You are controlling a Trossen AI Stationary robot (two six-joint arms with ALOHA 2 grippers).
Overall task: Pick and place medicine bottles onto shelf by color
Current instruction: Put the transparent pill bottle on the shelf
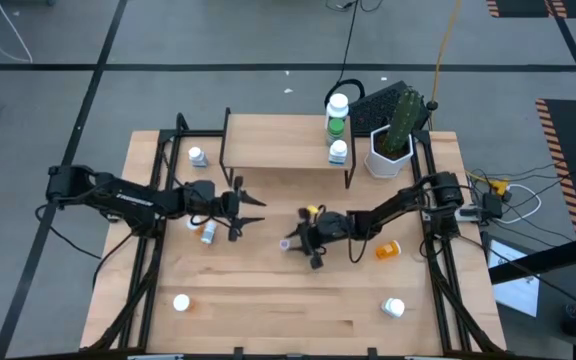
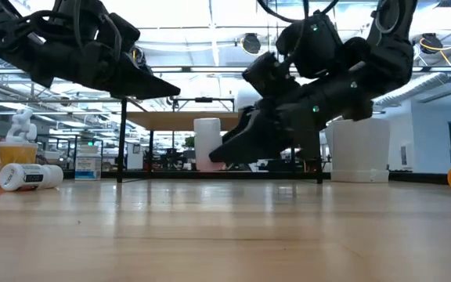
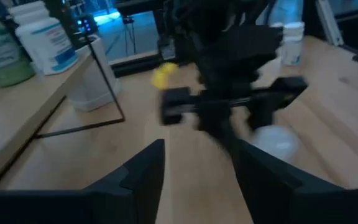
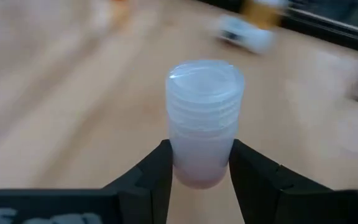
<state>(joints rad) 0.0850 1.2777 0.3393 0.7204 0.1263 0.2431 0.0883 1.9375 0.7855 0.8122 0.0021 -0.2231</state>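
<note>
Overhead, the table (image 1: 268, 300) reads like this from left to right. An orange bottle with a white cap (image 1: 181, 302) stands near the front left corner, and a white bottle (image 1: 197, 156) sits at the back left, just beside the shelf (image 1: 278, 145). The left gripper (image 1: 251, 207) hangs above the boards in front of the shelf's left end, its 2 fingers (image 3: 143, 174) spread with nothing between them. A white bottle (image 1: 208, 232) lies on its side just in front of that arm's wrist.

Near the middle, the right gripper (image 1: 296, 243) pinches a pale, whitish bottle (image 4: 204, 118) by its lower body, the cap pointing away from the wrist; whether it rests on the table I cannot tell. The 2 grippers face each other, near but apart.

On the shelf's right end stand 3 bottles, a white bottle at the back, a green one in the middle and a white one (image 1: 338, 151) at the front edge. Beside the shelf is a white planter (image 1: 389, 152) with a cactus. Further right, an orange bottle (image 1: 389, 249) lies on the table, and a white bottle (image 1: 394, 307) sits toward the front right.
</note>
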